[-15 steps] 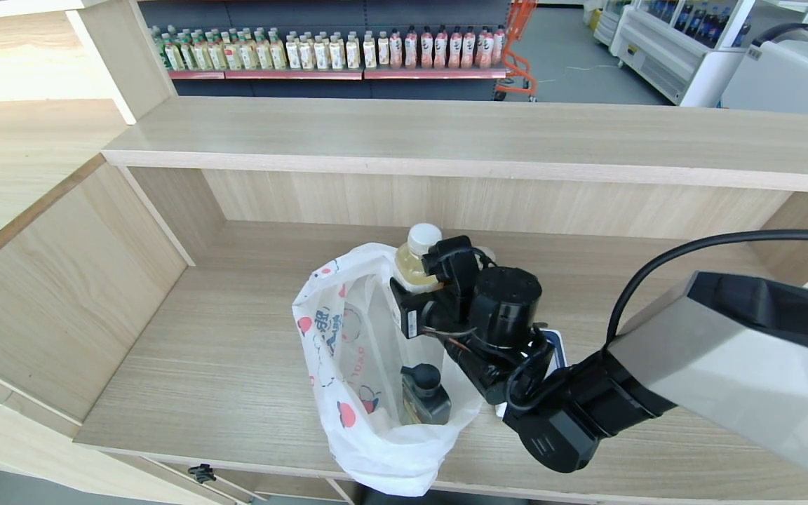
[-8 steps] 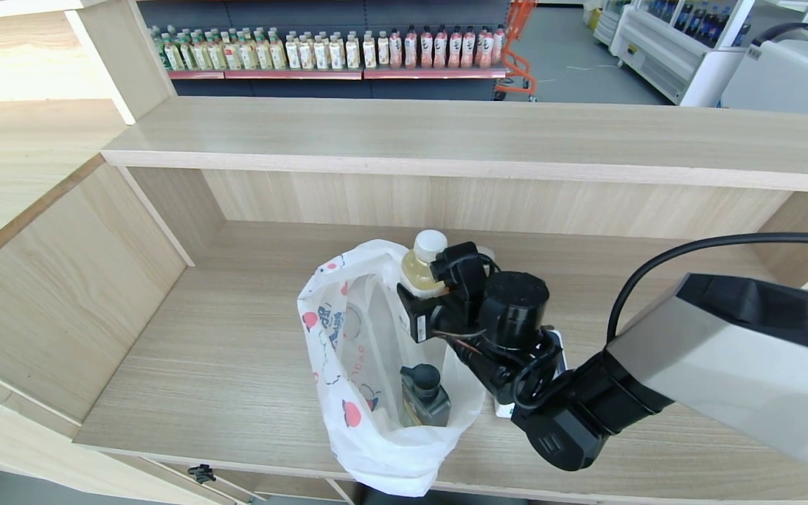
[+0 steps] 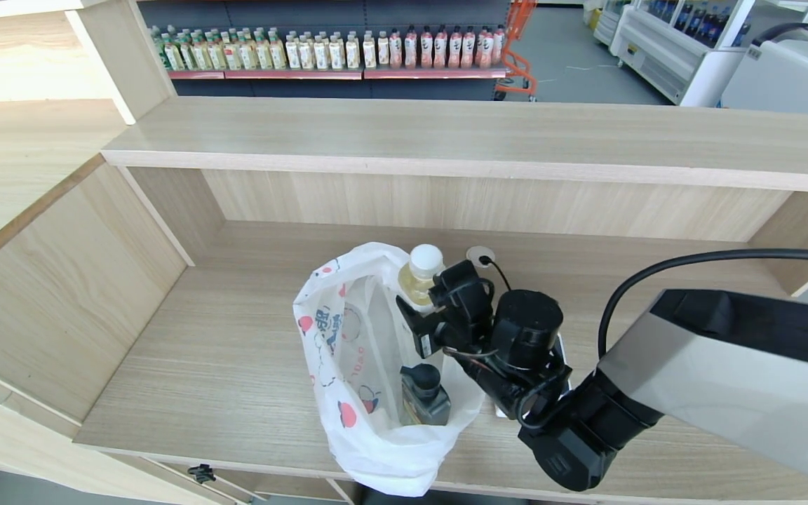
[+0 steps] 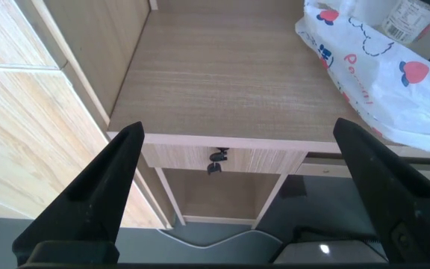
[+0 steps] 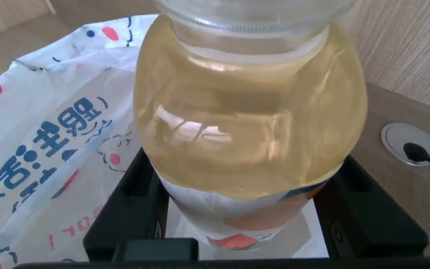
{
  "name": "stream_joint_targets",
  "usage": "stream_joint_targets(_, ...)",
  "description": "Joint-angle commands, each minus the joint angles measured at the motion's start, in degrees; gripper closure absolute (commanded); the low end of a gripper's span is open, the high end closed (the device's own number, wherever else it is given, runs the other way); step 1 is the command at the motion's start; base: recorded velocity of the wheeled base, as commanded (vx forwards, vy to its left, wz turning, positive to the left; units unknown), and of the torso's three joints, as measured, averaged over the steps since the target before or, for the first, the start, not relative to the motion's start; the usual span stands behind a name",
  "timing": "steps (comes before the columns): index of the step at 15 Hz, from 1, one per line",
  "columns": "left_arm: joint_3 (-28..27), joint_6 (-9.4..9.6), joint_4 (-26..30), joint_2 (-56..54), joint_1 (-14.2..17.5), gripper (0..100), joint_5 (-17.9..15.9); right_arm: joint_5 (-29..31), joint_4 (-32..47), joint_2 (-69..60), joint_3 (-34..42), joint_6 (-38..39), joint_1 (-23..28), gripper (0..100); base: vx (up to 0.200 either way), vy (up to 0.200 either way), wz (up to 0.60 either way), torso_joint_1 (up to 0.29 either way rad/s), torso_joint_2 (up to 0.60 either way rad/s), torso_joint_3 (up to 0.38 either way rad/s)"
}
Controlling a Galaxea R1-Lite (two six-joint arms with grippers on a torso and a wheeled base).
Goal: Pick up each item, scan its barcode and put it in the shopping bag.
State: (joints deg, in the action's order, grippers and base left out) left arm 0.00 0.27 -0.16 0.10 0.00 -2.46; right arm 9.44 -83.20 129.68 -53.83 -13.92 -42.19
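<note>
The left gripper (image 4: pixel 239 131) is released, jaws wide apart, off the near edge of the desk (image 3: pixel 221 351), left of the shopping bag (image 3: pixel 348 365). A dark bottle (image 3: pixel 425 396) stands inside the bag. The right gripper (image 3: pixel 426 319) is clenched on a pale-yellow drink bottle (image 3: pixel 420 277), held upright above the bag's right rim.

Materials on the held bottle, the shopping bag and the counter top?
The bottle looks like clear glossy plastic: pale liquid and reflections show through. The shopping bag is thin white printed plastic film, crumpled, semi-translucent. The counter is matte light wood-grain board, probably laminate.
</note>
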Motion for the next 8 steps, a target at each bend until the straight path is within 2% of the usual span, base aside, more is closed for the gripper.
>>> stream_joint_targets(1, 0.00, 0.00, -0.02, -0.01, 0.00, 0, 0.00, -0.21, -1.09, 0.66, 1.45, -0.23, 0.09, 100, 0.000, 0.000, 0.00, 0.000, 0.00, 0.000)
stream_joint_targets(8, 0.00, 0.08, -0.02, -0.01, 0.00, 0, 0.00, -0.12, -2.49, 1.10, 2.24, -0.32, 0.18, 100, 0.000, 0.000, 0.00, 0.000, 0.00, 0.000)
